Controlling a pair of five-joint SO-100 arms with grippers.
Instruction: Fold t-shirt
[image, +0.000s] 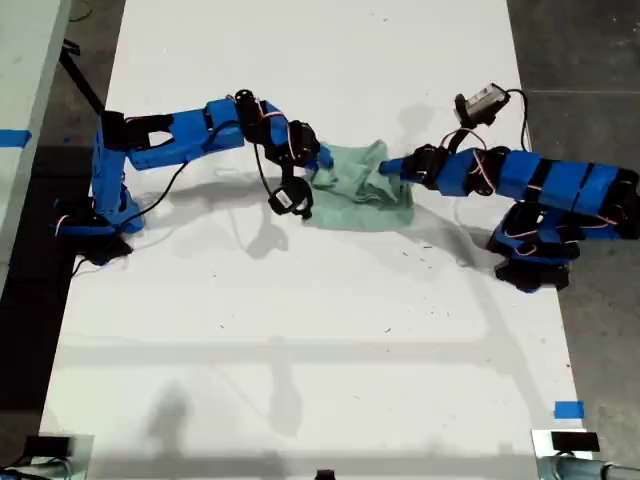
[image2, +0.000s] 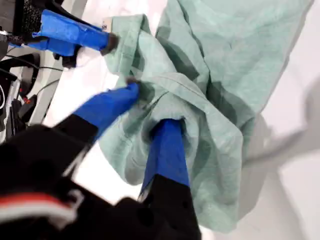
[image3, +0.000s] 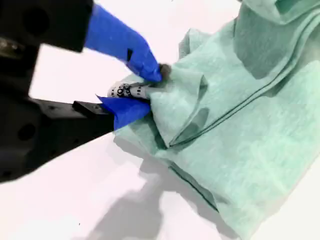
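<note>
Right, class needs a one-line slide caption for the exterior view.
Two blue arms meet over a bunched mint-green t-shirt on a white table, each pincer partly open at one side of the cloth.

The t-shirt (image: 360, 190) lies bunched on the tabletop (image: 300, 350) between two arms, one at each of the exterior view's sides.

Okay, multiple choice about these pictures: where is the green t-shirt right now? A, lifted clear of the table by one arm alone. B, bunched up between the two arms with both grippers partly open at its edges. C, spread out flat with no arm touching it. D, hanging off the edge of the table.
B: the t-shirt lies crumpled on the table, with my first gripper and my second gripper each partly open at a fold of it.
</note>
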